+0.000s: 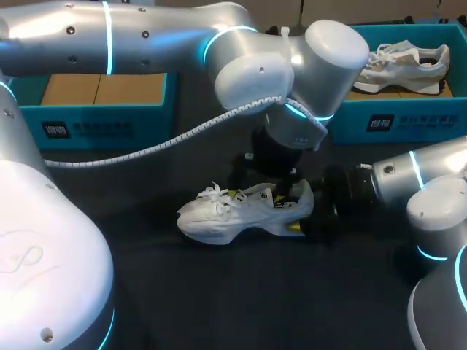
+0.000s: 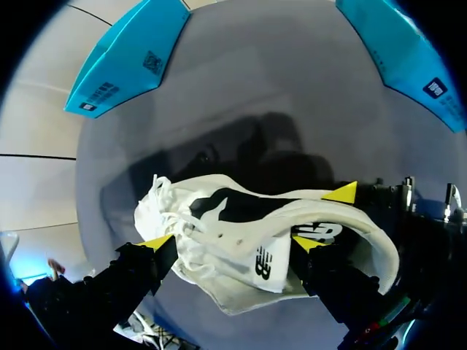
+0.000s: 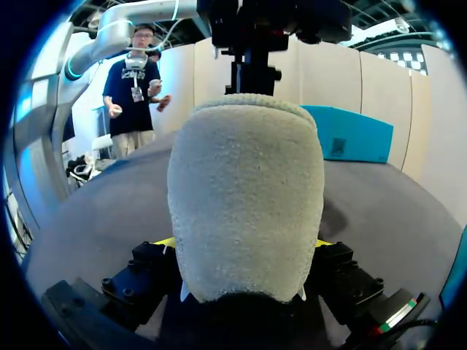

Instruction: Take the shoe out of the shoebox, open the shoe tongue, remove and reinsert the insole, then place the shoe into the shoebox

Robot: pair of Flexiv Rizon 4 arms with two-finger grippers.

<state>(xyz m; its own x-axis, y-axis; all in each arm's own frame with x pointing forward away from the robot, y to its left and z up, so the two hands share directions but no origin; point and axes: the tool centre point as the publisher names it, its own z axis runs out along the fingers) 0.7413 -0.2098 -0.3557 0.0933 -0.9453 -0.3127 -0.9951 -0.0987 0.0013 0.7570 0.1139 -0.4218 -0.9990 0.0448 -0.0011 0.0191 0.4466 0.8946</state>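
A white shoe [image 1: 237, 211] lies on the black table, toe to the left, laces loose. In the head view my left gripper [image 1: 276, 188] hangs right over the shoe's opening. Seen from the left wrist, the left gripper [image 2: 232, 244] stands open, its yellow tips one at the laces and the other in the shoe's dark opening [image 2: 244, 206]. My right gripper [image 1: 305, 216] is at the heel. In the right wrist view the right gripper [image 3: 242, 244] is shut on the heel [image 3: 244, 197], a yellow tip showing at each side.
A teal box [image 1: 109, 120] with cardboard inside stands at the back left. Another teal box [image 1: 408, 120] at the back right holds a second white shoe [image 1: 405, 65]. A corrugated cable [image 1: 146, 152] droops from my left arm over the table.
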